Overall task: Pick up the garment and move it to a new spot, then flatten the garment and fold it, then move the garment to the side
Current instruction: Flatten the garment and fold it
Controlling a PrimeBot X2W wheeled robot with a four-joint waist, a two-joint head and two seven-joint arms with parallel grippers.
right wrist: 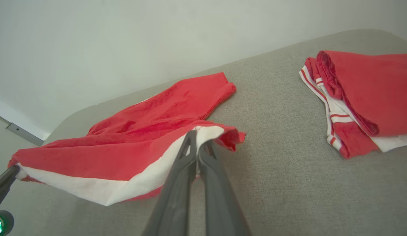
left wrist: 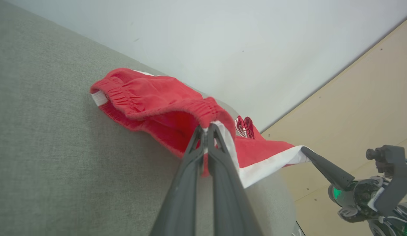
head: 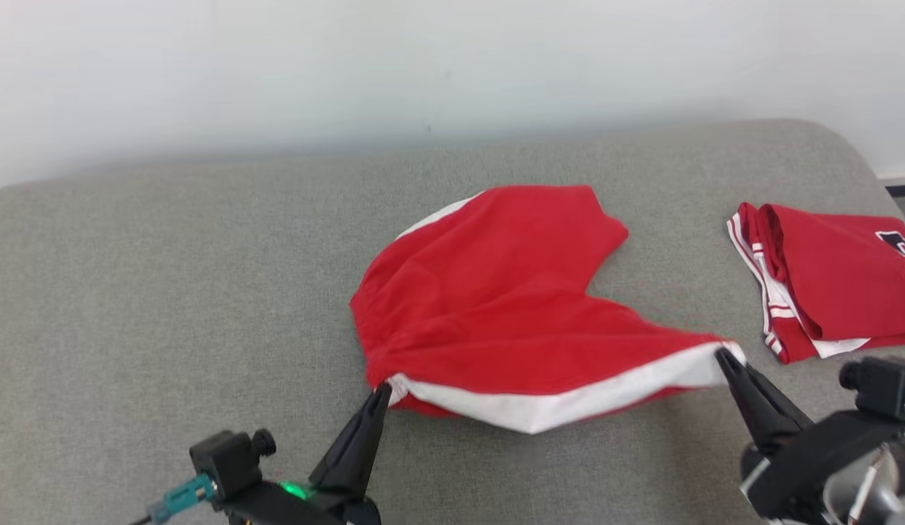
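The garment (head: pixel 496 306) is a pair of red shorts with a white side stripe, lying half lifted on the grey cushion (head: pixel 168 292). My left gripper (head: pixel 383 392) is shut on the near left corner by the elastic waistband (left wrist: pixel 164 105). My right gripper (head: pixel 723 356) is shut on the near right corner at the white hem (right wrist: pixel 206 132). The white-striped edge hangs stretched between the two grippers, a little above the cushion. The far part of the garment rests on the cushion. In the left wrist view the right gripper (left wrist: pixel 303 150) holds the far end of the stripe.
A folded red and white jersey (head: pixel 824 284) lies at the cushion's right end. A pale wall (head: pixel 423 65) rises behind the cushion. Bare grey cushion spreads to the left of the garment. Grey floor (left wrist: pixel 370 98) lies beyond the cushion's right end.
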